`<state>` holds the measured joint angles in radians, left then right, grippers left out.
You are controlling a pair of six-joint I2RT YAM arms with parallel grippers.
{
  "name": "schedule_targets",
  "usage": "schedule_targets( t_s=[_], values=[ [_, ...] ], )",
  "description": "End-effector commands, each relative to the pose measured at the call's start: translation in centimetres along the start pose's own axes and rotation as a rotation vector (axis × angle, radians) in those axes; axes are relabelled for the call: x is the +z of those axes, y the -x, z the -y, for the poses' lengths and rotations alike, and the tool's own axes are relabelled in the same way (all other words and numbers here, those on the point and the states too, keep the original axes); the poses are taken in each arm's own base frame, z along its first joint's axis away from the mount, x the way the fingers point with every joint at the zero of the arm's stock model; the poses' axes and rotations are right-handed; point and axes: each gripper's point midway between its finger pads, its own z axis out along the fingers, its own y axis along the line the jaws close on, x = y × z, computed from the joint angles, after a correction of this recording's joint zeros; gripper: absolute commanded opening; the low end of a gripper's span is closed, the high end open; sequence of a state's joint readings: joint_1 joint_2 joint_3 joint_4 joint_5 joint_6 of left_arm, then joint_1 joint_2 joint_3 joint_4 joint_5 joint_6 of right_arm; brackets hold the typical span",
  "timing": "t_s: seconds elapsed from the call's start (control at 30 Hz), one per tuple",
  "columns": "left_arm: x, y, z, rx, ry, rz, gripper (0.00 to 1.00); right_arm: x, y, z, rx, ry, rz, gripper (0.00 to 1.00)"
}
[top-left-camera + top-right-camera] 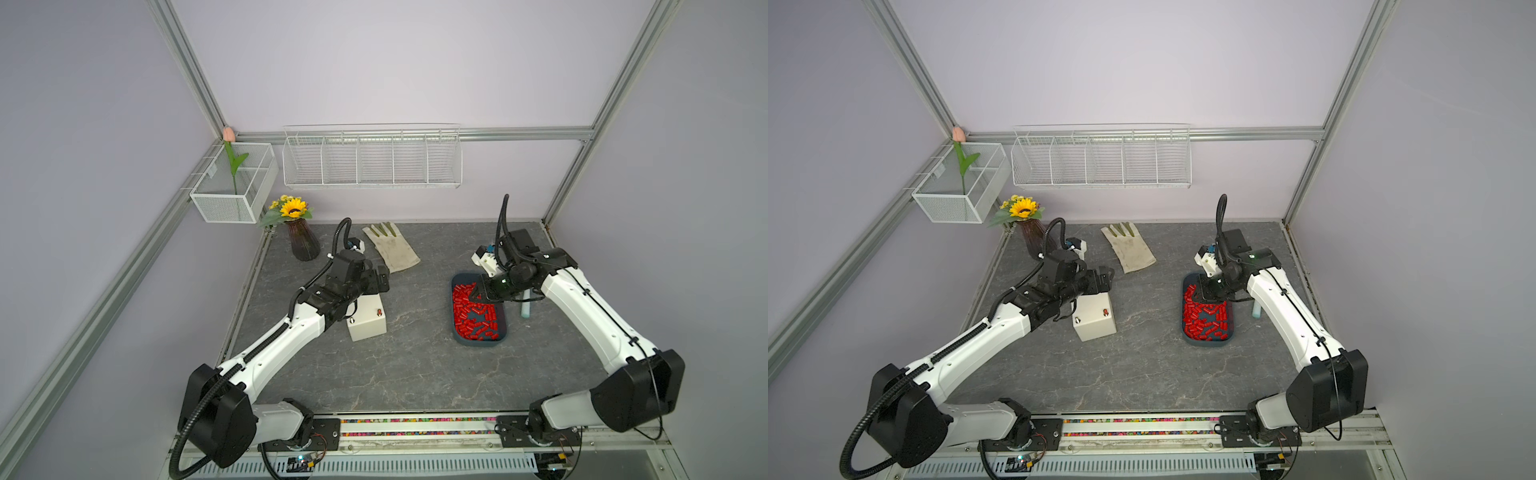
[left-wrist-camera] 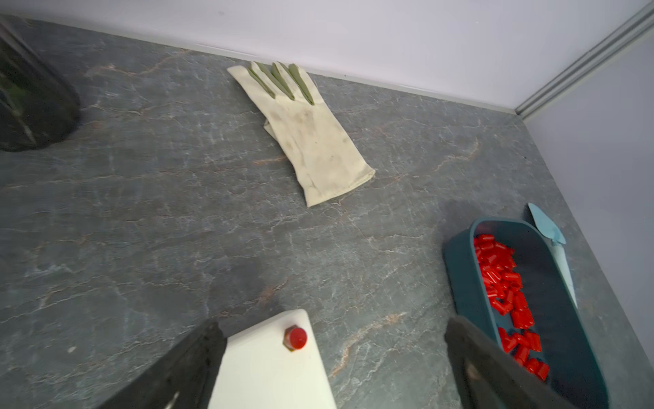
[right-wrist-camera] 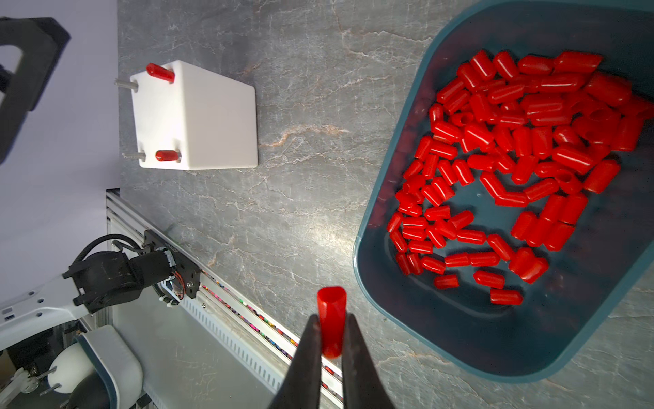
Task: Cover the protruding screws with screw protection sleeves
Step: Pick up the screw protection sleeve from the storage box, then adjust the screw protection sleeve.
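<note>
The cream-white box [image 3: 198, 117] stands on the table's left side. Two of its protruding screws [image 3: 125, 83] are bare, and two carry a red cap [image 3: 161, 70]. My right gripper [image 3: 331, 320] is shut on one red screw protection sleeve [image 3: 331, 304], raised over the far part of the teal tray [image 1: 455, 332]. Many loose sleeves [image 1: 473, 320] lie in that tray. My left gripper [image 2: 332, 340] hangs open above the box's far edge [image 1: 368, 320] with nothing between its fingers [image 2: 198, 354]. A capped screw [image 2: 296, 338] shows just below it.
A cream work glove [image 1: 392, 247] lies at the back of the table. A dark vase with a sunflower [image 1: 303, 245] stands at the back left. A pale blue tool [image 1: 525, 307] lies right of the tray. White wire baskets [image 1: 372, 160] hang on the back wall.
</note>
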<state>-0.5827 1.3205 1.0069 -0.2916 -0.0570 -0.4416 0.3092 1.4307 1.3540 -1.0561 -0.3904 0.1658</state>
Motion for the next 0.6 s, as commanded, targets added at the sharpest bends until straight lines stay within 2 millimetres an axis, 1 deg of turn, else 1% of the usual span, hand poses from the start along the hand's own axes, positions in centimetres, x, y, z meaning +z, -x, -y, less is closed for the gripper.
schedule_targets(
  t_s=[0.0,0.07,0.17,0.27,0.33,0.47,0.57],
  values=[
    [0.6,0.4,3.7,-0.022,-0.141,-0.028,0.99,-0.4,0.0,-0.8,-0.031,0.04,0.02,0.14],
    [1.4,0.0,5.3,-0.008,-0.174,-0.06,1.0,-0.4,-0.1,-0.8,-0.03,0.045,0.023,0.14],
    [2.6,-0.5,8.0,0.017,-0.233,-0.108,0.96,-0.6,-0.2,-1.0,-0.033,0.053,0.029,0.14],
    [3.7,-0.8,10.9,0.02,-0.31,-0.149,0.86,-0.8,-0.3,-1.1,-0.037,0.055,0.035,0.14],
    [4.4,-1.1,12.5,0.012,-0.363,-0.192,0.82,-0.9,-0.5,-1.2,-0.037,0.055,0.037,0.14],
    [5.3,-1.4,14.6,-0.01,-0.44,-0.256,0.77,-1.1,-0.7,-1.1,-0.034,0.055,0.042,0.14],
    [5.3,-1.7,16.2,-0.017,-0.497,-0.286,0.76,-1.2,-0.8,-1.2,-0.037,0.058,0.046,0.14]
  ],
)
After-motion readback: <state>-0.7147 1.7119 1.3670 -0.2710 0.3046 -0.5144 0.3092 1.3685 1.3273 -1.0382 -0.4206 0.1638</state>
